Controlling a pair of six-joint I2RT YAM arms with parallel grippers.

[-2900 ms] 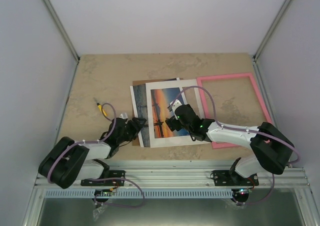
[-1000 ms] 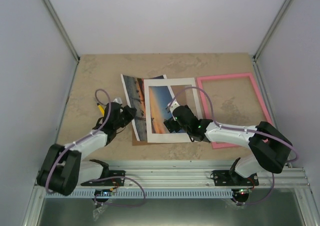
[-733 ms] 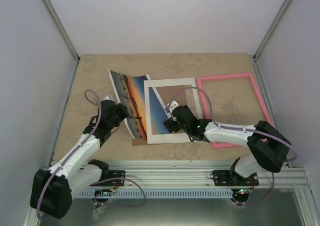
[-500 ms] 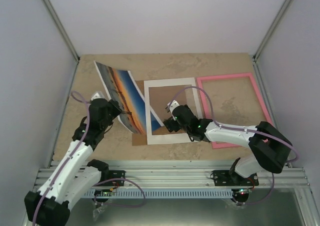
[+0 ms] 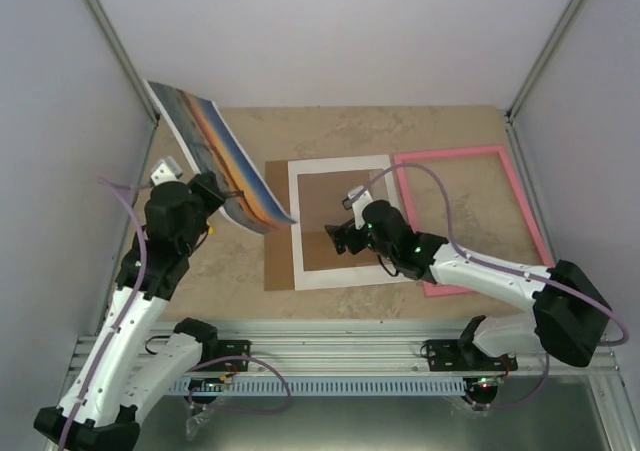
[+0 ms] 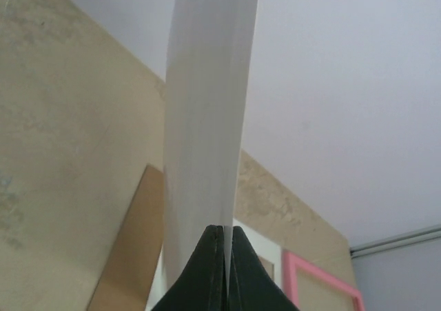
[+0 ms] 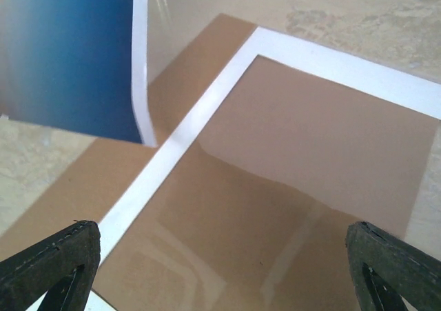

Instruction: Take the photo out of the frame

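Observation:
The photo (image 5: pixel 215 146), orange sky over blue water, hangs curled in the air at the far left with my left gripper (image 5: pixel 212 193) shut on its lower edge. The left wrist view shows its white back (image 6: pixel 207 118) rising from the closed fingertips of the left gripper (image 6: pixel 225 232). Its blue corner (image 7: pixel 69 56) hovers above the table. The pink frame (image 5: pixel 465 152) lies flat at the right, empty. My right gripper (image 5: pixel 338 239) is open above the white mat (image 5: pixel 340 163) and the brown backing board (image 5: pixel 330 221). In its own view the right gripper (image 7: pixel 222 256) spans the board (image 7: pixel 310 138).
The mat (image 7: pixel 179 138) lies on the backing board, whose left strip (image 5: pixel 278 266) sticks out. A small yellow object (image 5: pixel 212 227) lies by the left arm. Grey walls close in the table on three sides. A metal rail (image 5: pixel 340 356) runs along the near edge.
The left gripper has pulled the photo out from under the mat and lifted it up and to the far left. The right gripper has stayed open over the mat, rising slightly.

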